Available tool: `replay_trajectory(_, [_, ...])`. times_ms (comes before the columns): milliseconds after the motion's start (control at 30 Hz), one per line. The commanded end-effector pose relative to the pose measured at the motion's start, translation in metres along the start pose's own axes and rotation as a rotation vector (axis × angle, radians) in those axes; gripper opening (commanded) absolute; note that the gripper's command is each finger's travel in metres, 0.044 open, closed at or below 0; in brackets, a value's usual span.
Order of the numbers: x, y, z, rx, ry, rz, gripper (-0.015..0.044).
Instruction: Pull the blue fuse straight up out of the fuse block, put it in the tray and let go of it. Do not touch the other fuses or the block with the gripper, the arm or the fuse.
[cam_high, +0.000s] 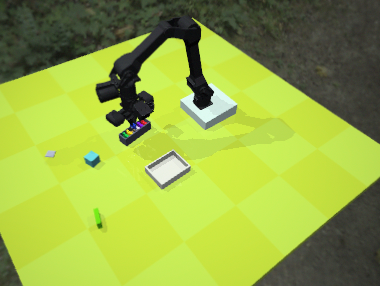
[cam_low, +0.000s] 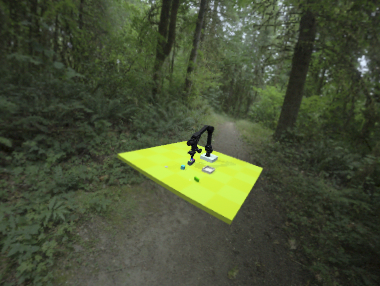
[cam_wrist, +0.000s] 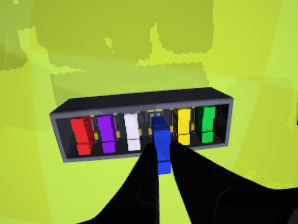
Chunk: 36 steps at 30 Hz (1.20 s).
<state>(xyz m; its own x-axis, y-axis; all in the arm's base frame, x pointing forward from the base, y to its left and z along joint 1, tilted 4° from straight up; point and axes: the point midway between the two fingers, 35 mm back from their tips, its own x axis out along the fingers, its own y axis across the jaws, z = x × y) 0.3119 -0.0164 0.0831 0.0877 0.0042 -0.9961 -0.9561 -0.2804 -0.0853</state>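
Observation:
The blue fuse (cam_wrist: 162, 140) is between the fingertips of my gripper (cam_wrist: 161, 148) (cam_high: 133, 122), which is shut on it. In the wrist view the fuse stands out above the fuse block (cam_wrist: 145, 101) (cam_high: 126, 140) (cam_low: 191, 162), and its uncovered slot shows just past its far end. The red fuse (cam_wrist: 81, 135), purple fuse (cam_wrist: 106, 133), white fuse (cam_wrist: 132, 131), yellow fuse (cam_wrist: 184, 125) and green fuse (cam_wrist: 207, 123) sit in the block. The exact gap under the blue fuse is hard to tell. The tray (cam_high: 177, 178) (cam_low: 208, 170) is empty.
A light blue cube (cam_high: 92, 159) (cam_low: 183, 167) lies beyond the block from the arm's base (cam_high: 220, 116). A flat grey piece (cam_high: 50, 154) lies farther left. A bright green bar (cam_high: 98, 218) (cam_low: 196, 179) lies toward the front. The yellow and green fuses are close beside the right finger.

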Motion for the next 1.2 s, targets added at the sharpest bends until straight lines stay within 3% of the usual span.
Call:
replay_trajectory(0, [-0.006,-0.002,-0.001,-0.001,0.007,-0.010,0.0000])
replay_trajectory(1167, [-0.029,-0.002,0.000,-0.002,0.007,-0.010,0.0000])
